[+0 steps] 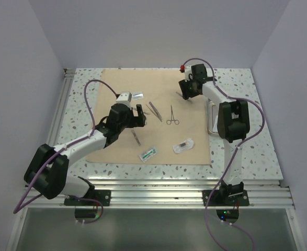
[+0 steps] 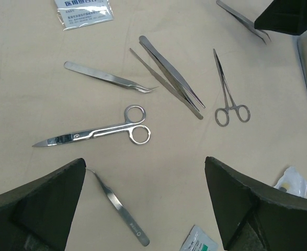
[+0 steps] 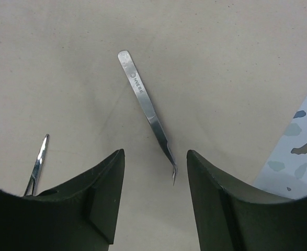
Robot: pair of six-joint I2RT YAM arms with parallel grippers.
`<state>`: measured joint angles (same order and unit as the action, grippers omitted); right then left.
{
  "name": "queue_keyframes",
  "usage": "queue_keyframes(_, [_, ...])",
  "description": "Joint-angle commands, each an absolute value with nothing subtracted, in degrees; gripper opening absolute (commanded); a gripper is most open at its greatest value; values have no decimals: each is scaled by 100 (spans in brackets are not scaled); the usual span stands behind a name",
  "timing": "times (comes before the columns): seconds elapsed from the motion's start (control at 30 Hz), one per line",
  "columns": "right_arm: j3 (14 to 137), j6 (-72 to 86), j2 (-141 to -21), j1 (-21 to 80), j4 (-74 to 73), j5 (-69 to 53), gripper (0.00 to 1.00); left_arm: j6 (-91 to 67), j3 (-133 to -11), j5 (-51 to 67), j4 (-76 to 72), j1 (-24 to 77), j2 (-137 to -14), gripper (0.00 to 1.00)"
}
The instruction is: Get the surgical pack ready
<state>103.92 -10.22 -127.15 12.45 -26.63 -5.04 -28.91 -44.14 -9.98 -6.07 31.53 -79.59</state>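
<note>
We look down on a speckled white table [image 1: 247, 151] closed in by plain pale walls [image 1: 17, 63] on the left, far and right, with aluminium rails [image 1: 158, 194] along its near edge. A tan cloth sheet [image 1: 195, 125] lies flat and unfolded over the middle of the table, and the pack's pieces lie loose on it. The scissors [image 2: 90, 135], straight forceps [image 2: 169, 76] and a ring-handled clamp [image 2: 229, 94] sit near the centre. A green-labelled packet [image 1: 149, 153] and a clear packet [image 1: 183, 145] lie toward the near edge. What looks like the steel tray [image 1: 211, 119] sits at the cloth's right edge, mostly hidden by the right arm. The left gripper [image 2: 145, 204] hangs over the middle of the cloth with its jaws spread wide and nothing between them. The right gripper [image 3: 154, 172] is at the far right of the cloth with its jaws parted. The tip of the bent-tip tweezers [image 3: 145, 104] lies on the cloth between them, not pinched.
</note>
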Motion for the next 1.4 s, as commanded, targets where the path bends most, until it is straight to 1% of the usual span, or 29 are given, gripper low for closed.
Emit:
queue_keyframes(0.0, [10784, -1204, -12911, 1248, -2927, -413, 54, -2839, -4421, -791, -1037, 3103, -7849, 100])
queue_keyframes(0.2, [11144, -1248, -13297, 1274, -3120, -282, 54, -2813, -4158, -861, -1370, 3094, -7656, 99])
queue_keyframes(0.3, [11337, -1274, -13508, 1318, -3199, -107, 52, -2812, -3920, -993, -1590, 3094, -7568, 98])
queue_keyframes(0.37, [11496, -1266, -13640, 1345, -3304, -44, 42, -2839, -3858, -1063, -1582, 3085, -7515, 98])
queue_keyframes(0.47, [11488, -1231, -13676, 1362, -3287, -18, 32, -2856, -3727, -1160, -1661, 3094, -7339, 98])
queue_keyframes(0.57, [11303, -1169, -13615, 1362, -3174, -61, 27, -2865, -3542, -1222, -1767, 3094, -7181, 97])
queue_keyframes(0.6, [11251, -1160, -13545, 1362, -3129, -70, 22, -2865, -3507, -1239, -1784, 3094, -7155, 97])
queue_keyframes(0.87, [10732, -985, -12930, 1354, -2804, -325, 14, -2874, -3357, -1266, -1890, 3094, -7137, 96])
queue_keyframes(0.97, [10504, -888, -12535, 1354, -2699, -334, 13, -2865, -3322, -1266, -1942, 3085, -7102, 96])
queue_keyframes(1.1, [10100, -713, -11919, 1354, -2602, -18, 12, -2865, -3243, -1274, -2004, 3094, -7023, 96])
queue_keyframes(1.37, [8562, -45, -10434, 1117, -2347, 570, 11, -2900, -3164, -1178, -2048, 3094, -6891, 96])
